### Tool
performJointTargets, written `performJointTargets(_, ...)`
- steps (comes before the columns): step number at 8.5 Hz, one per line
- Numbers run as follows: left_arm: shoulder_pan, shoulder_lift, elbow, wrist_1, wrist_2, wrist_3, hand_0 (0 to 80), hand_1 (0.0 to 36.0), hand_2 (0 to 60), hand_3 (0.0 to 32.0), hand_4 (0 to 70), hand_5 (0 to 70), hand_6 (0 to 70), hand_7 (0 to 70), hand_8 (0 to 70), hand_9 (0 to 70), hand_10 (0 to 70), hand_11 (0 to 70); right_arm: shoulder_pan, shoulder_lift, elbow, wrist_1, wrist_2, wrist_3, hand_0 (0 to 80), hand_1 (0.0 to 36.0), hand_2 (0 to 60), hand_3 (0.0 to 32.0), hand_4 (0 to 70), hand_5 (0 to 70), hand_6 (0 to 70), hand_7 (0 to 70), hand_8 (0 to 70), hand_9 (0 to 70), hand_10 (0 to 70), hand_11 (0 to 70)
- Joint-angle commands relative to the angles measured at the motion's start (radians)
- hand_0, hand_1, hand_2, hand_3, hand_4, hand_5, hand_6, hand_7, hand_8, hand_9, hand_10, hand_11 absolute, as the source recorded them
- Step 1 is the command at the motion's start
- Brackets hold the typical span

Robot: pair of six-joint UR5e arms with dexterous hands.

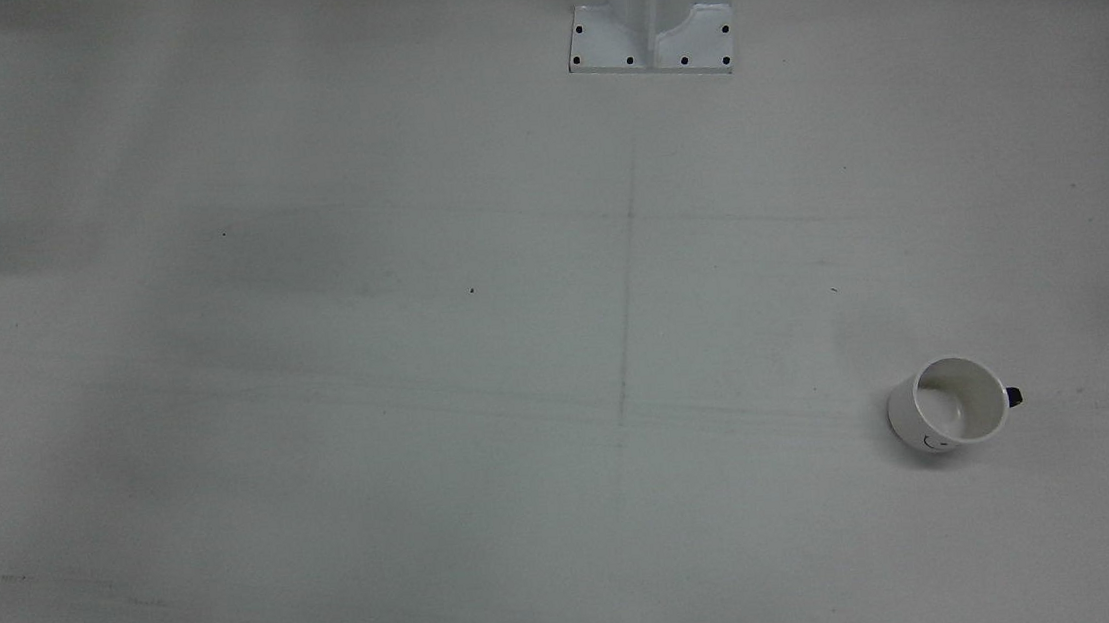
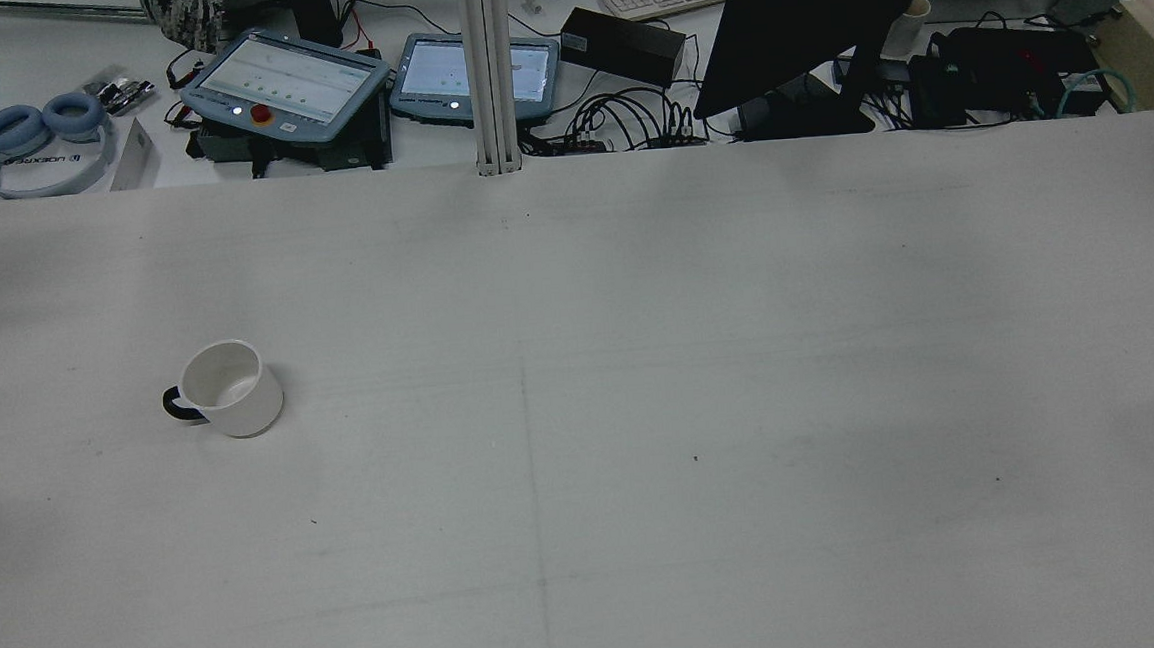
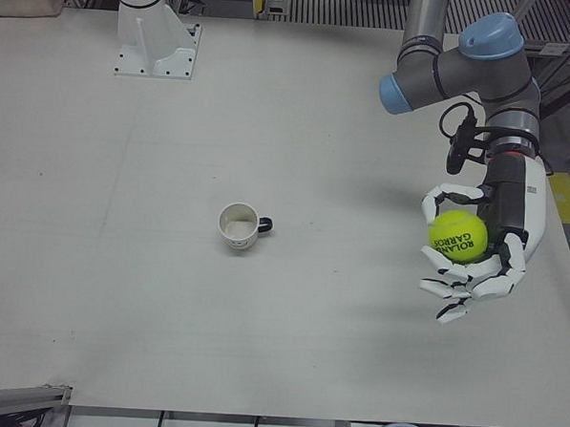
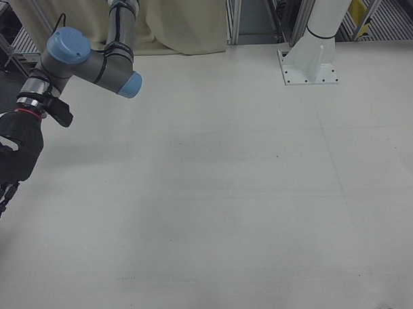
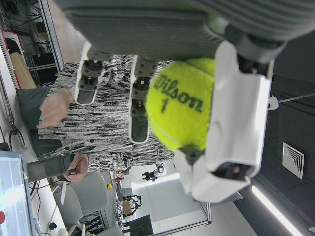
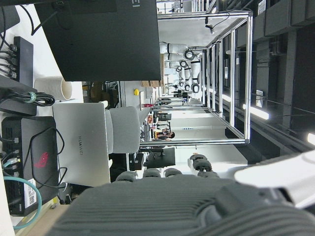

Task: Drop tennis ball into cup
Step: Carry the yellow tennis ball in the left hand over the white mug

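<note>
A white cup [image 3: 238,226] with a dark handle stands upright on the table, also seen in the front view [image 1: 949,404] and the rear view [image 2: 225,389]. It looks empty. My left hand [image 3: 482,245] hovers above the table, well off to the cup's right in the left-front view, palm turned sideways. It is shut on a yellow-green tennis ball [image 3: 458,236]; up close the ball [image 5: 184,110] sits between white fingers [image 5: 238,123]. My right hand [image 4: 7,165], dark-covered, hangs at the left edge of the right-front view with fingers pointing down and nothing in it.
A white arm pedestal [image 1: 651,12] is bolted at the table's robot side. Beyond the far edge lie two teach pendants [image 2: 287,86], a black monitor [image 2: 809,19], cables and headphones [image 2: 45,136]. A person in a patterned top [image 5: 98,123] stands behind.
</note>
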Motion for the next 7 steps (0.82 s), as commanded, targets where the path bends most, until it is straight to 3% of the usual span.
performJointTargets(1,-0.002,-0.001,-0.002,0.0,0.0,-0.002,80.0,36.0,60.0,28.2,1.9,31.9,70.0,61.1,37.2,34.7,11.6,21.5,0.0,0.0,0.0,0.0,-0.001,0.0,0.0,0.0,0.0,0.0,0.0,0.0,0.0,0.0,0.0,0.0,0.0,0.0)
performJointTargets(2,-0.002,0.001,-0.011,0.0,0.0,-0.002,80.0,36.0,60.0,28.4,1.2,32.7,70.0,59.8,37.7,34.4,11.6,21.5,0.0,0.0,0.0,0.0,-0.001,0.0,0.0,0.0,0.0,0.0,0.0,0.0,0.0,0.0,0.0,0.0,0.0,0.0)
performJointTargets(4,0.021,0.023,-0.113,0.018,0.006,0.0,80.0,36.0,60.0,28.2,1.8,31.9,70.0,60.4,37.2,34.5,11.6,21.5,0.0,0.0,0.0,0.0,0.0,0.0,0.0,0.0,0.0,0.0,0.0,0.0,0.0,0.0,0.0,0.0,0.0,0.0)
performJointTargets(5,0.078,0.054,-0.15,0.037,0.071,0.001,80.0,36.0,60.0,27.6,2.5,30.3,68.1,62.3,36.4,34.9,11.5,21.3,0.0,0.0,0.0,0.0,-0.001,0.002,0.0,0.0,0.0,0.0,0.0,0.0,0.0,0.0,0.0,0.0,0.0,0.0)
performJointTargets(6,0.16,0.054,-0.176,0.046,0.084,0.009,80.0,36.0,60.0,26.6,3.1,32.4,70.0,60.3,37.6,34.2,11.0,20.7,0.0,0.0,-0.002,0.0,0.0,0.002,0.0,0.0,0.0,0.0,0.0,0.0,0.0,0.0,0.0,0.0,0.0,0.0)
performJointTargets(7,0.257,0.056,-0.179,0.052,0.08,0.012,80.0,36.0,60.0,27.8,1.1,31.5,70.0,59.9,37.3,34.2,10.9,20.4,0.0,0.0,-0.003,0.0,0.0,0.002,0.0,0.0,0.0,0.0,0.0,0.0,0.0,0.0,0.0,0.0,0.0,0.0)
